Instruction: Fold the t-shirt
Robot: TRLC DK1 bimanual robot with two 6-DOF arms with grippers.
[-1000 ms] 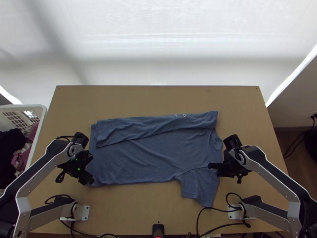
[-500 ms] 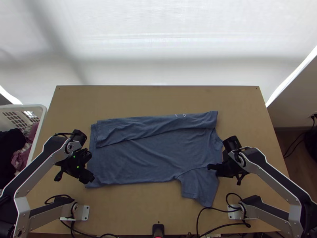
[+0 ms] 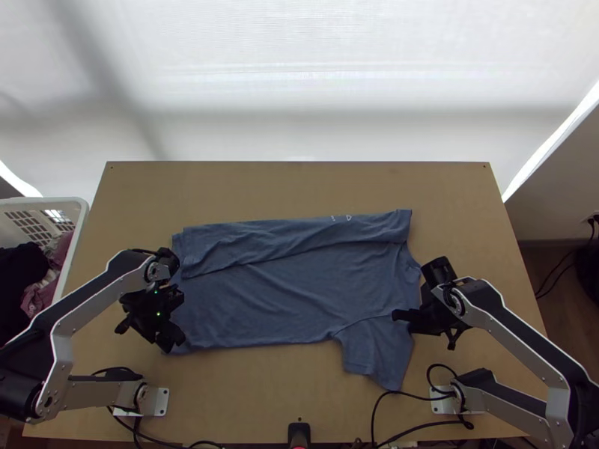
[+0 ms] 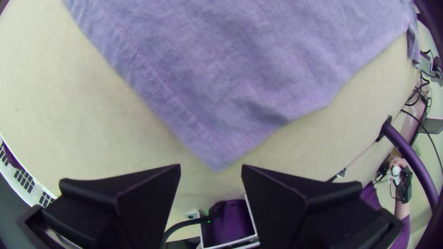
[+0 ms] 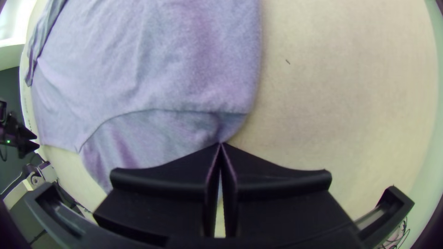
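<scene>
Backdrop: a bright white sheet [image 3: 314, 82] beyond the table's far edge, at 12 o'clock; wooden floor [image 3: 531, 273] shows at 3 o'clock.
Table: plain light wood [image 3: 299, 187], clock read from its middle with 12 at the far edge.
Basket: white plastic with a slotted wall and a pale rim [image 3: 45, 200], just beside the table at 9 to 10 o'clock.
Basket contents: black cloth [image 3: 21, 273] on the outer side, mauve-pink cloth [image 3: 41, 295] crumpled beside it, nearer the table.
T-shirt: blue [image 3: 277, 303], lying across the middle of the table; its body is spread flat, with the 12 o'clock side folded over in a long, slightly wrinkled strip [image 3: 292, 239].
Sleeve: spread out from the body [image 3: 372, 349], pointing to between 4 and 5 o'clock.
Left end effector: over the shirt's 8 o'clock corner [image 3: 177, 318], its fingers spread wide; in the left wrist view the cloth corner [image 4: 217, 159] points into the gap between them.
Right end effector: at 3 to 4 o'clock, by the sleeve seam [image 3: 395, 315], its fingertips pressed together against or just over the cloth; I cannot tell whether any fabric is pinched.
Cables: black loops [image 3: 408, 434] along the near edge, around 5 o'clock.
</scene>
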